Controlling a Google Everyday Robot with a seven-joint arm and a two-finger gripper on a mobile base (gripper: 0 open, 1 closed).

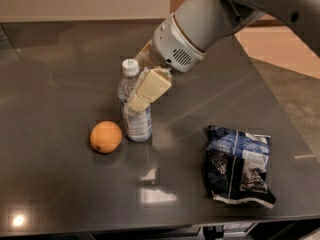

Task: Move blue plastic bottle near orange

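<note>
The blue plastic bottle (136, 126) stands upright on the dark table, with a white cap and a blue-and-white label. The orange (105, 136) lies just to its left, a small gap between them. My gripper (134, 103) reaches down from the upper right and is open at the bottle's middle. One cream finger (149, 88) lies across the bottle's front. The other finger is hidden behind the bottle.
A flat dark blue-and-white snack bag (239, 164) lies at the right front. The dark table (60, 74) has its front edge close below the bag and its right edge slanting away behind my arm.
</note>
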